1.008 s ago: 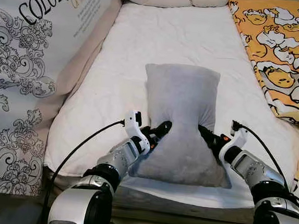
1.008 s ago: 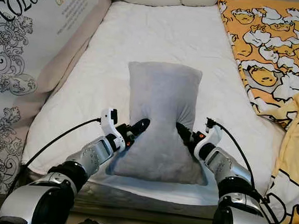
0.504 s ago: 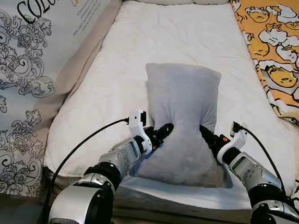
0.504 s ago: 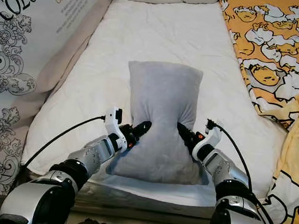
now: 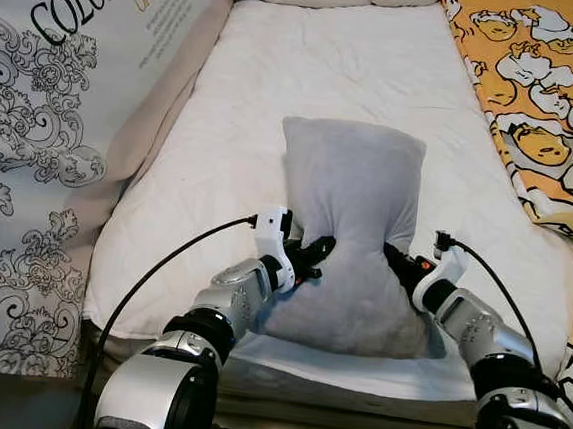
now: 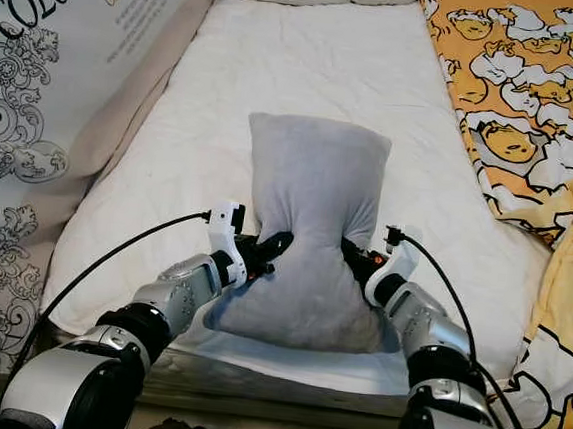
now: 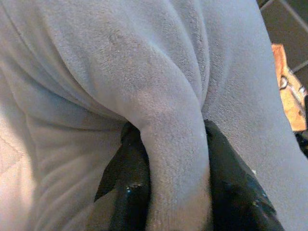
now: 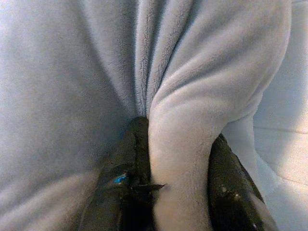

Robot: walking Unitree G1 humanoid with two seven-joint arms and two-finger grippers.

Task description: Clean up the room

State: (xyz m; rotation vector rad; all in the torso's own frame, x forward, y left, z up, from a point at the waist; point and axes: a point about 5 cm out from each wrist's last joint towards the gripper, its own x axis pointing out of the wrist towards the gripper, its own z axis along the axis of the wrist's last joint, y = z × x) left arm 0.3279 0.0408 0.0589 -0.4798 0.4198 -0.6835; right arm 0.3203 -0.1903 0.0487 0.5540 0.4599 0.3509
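Both grippers have edged to the right — left gripper [image 5: 313, 251] and right gripper [image 5: 395, 258] each pinch the grey pillow [image 5: 350, 195] on the bed [image 5: 319, 67].

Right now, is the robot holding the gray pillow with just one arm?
No, both tools pinch the gray pillow: the left tool grips its left side and the right tool grips its right side.

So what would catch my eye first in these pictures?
The grey pillow in the middle of the white bed, pinched at its waist by the left hand and right hand. Next, the yellow cartoon blanket along the bed's right side.
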